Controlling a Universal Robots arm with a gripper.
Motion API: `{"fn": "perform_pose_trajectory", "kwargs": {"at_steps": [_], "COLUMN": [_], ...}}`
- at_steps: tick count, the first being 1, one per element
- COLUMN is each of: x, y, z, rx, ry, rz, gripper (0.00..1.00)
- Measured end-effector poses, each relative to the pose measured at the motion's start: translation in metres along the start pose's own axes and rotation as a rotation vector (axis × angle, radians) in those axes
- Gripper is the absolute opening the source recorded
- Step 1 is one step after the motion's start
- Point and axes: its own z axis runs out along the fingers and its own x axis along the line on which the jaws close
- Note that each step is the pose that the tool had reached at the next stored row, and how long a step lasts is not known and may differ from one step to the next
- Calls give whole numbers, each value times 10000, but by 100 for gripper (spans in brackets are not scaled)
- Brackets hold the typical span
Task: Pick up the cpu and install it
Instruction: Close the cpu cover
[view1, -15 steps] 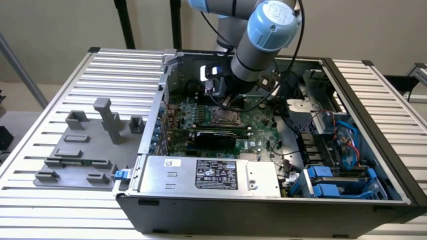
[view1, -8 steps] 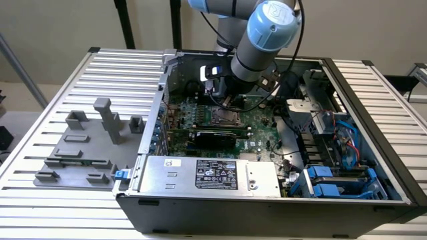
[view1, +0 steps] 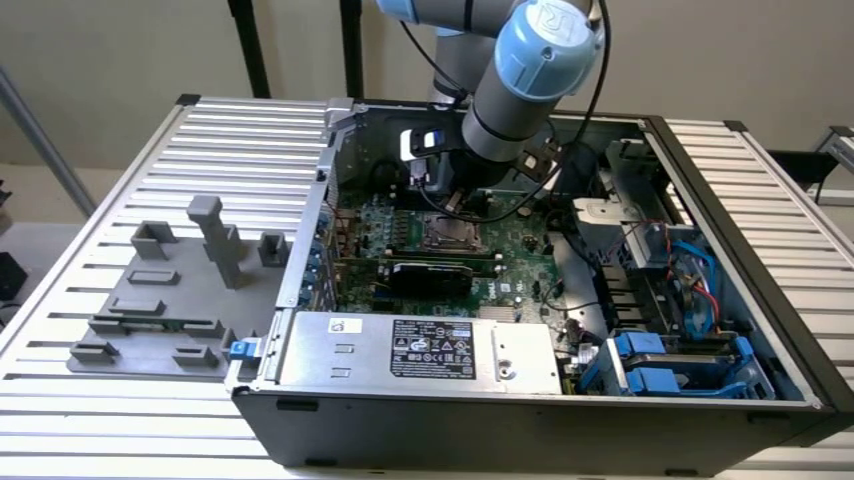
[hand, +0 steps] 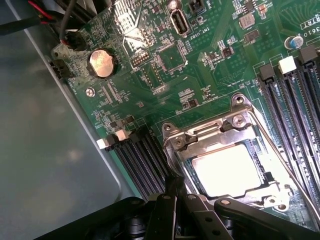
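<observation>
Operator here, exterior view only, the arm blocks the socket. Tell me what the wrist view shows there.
Observer: The cpu lies flat inside the motherboard socket, silvery top up.
Operator: Report the gripper.
Observer: The gripper is shut, its tips at the socket frame's edge beside the chip, nothing held that I can see.
Operator: Describe what's beside the socket.
Observer: Black memory slots run along one side, more slots along the other.
Operator: Give me one landmark on the board.
Observer: A round coin cell battery sits near the board's edge by the case wall.
</observation>
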Motion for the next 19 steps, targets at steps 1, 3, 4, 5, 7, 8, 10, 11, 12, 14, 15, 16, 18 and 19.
{"fn": "perform_pose_trajectory", "kwargs": {"at_steps": [1, 3, 4, 5, 7, 8, 10, 11, 12, 14, 15, 16, 18, 19], "x": [-1, -2, -3, -4, -5, -6, -8, -9, -10, -11, -11, -11, -12, -12], "y": [0, 0, 0, 0, 0, 1, 3, 4, 4, 5, 6, 7, 7, 8], "z": [-1, -2, -2, -2, 2, 5, 12, 15, 17, 21, 23, 25, 28, 30], "rx": [0, 0, -1, -3, -11, -19, -36, -45, -51, -60, -62, -63, -64, -64], "ry": [-1, -4, -8, -9, -11, -12, -13, -16, -18, -19, -17, -15, -15, -12], "rz": [0, 0, 0, -1, -1, -2, -6, -8, -9, -11, -12, -13, -13, -14], "gripper": [11, 11, 11, 11, 11, 11, 11, 11, 11, 11, 11, 11, 11, 11]}}
